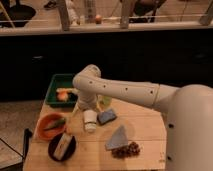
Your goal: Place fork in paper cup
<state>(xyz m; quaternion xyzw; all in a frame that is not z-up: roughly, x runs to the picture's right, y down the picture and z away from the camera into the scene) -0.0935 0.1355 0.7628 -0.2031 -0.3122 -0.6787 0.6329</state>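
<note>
The white paper cup (90, 120) stands on the wooden table (145, 135), just left of a blue sponge (107, 116). My white arm reaches in from the right and bends down at its elbow. The gripper (86, 107) hangs right above the paper cup, close to its rim. The fork is hidden; I cannot see it on the table or at the gripper. A pale green cup (105, 101) stands behind the sponge, partly covered by the arm.
An orange bowl (50, 126) with something green sits at the left. A black bowl (62, 146) is at the front left. A green tray (61, 86) with food is at the back left. A grey cloth (118, 137) and a brown cluster (127, 149) lie at the front.
</note>
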